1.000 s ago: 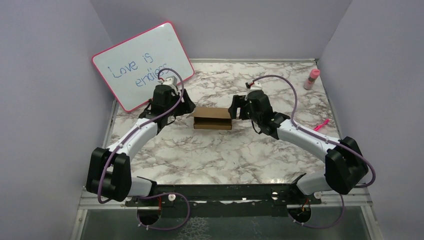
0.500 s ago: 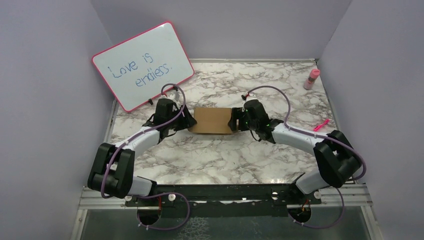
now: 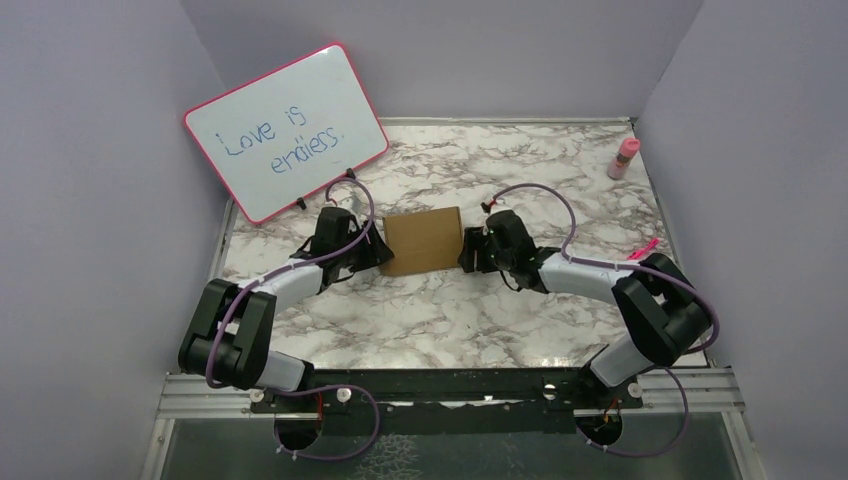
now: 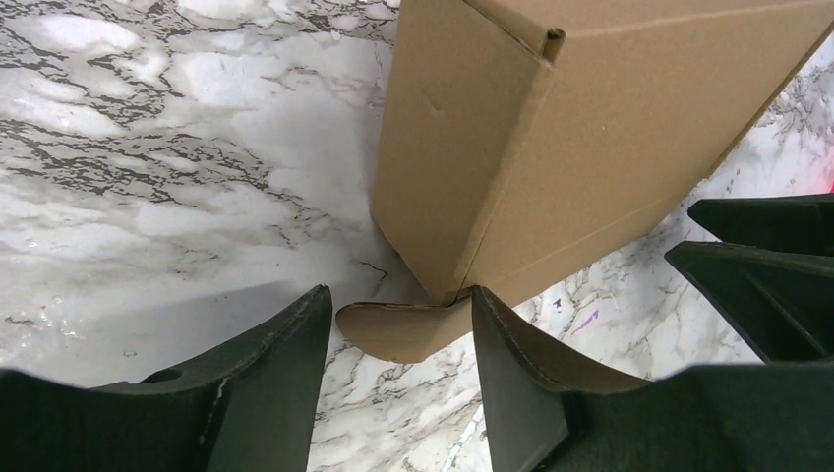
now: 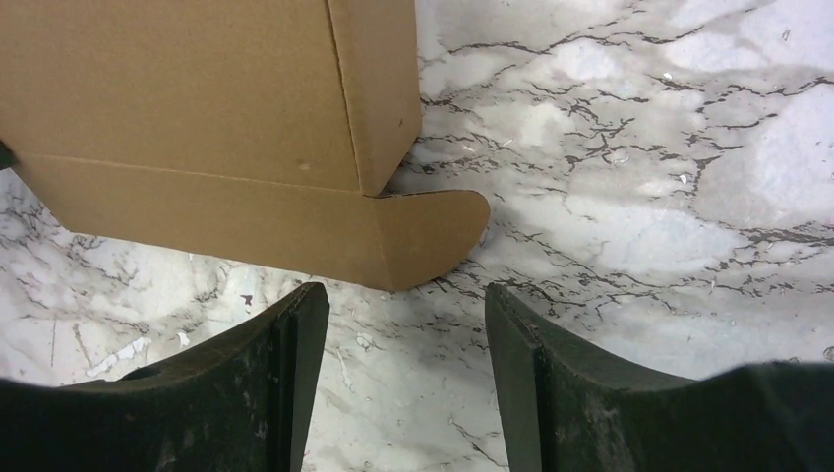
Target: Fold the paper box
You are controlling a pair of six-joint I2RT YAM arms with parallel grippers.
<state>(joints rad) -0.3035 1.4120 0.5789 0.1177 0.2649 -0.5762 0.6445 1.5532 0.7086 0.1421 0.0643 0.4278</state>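
Observation:
The paper box (image 3: pixel 424 240) is a small brown carton standing on the marble table between my two grippers. My left gripper (image 3: pixel 378 250) is open at its left end. In the left wrist view a rounded flap of the box (image 4: pixel 403 329) lies flat on the table between my open fingers (image 4: pixel 270 379). My right gripper (image 3: pixel 468 252) is open at the box's right end. In the right wrist view the box (image 5: pixel 197 108) stands just beyond my fingertips (image 5: pixel 295 344), and its rounded flap (image 5: pixel 433 231) lies on the table ahead of them, not between them.
A white board with a pink rim (image 3: pixel 285 130) leans at the back left. A pink bottle (image 3: pixel 625 158) stands at the back right corner. A pink pen (image 3: pixel 643 248) lies just behind the right arm. Purple walls close in three sides.
The box has turned from lying low to standing with a broad face toward me. Both grippers have dropped lower and drawn nearer along the box's ends.

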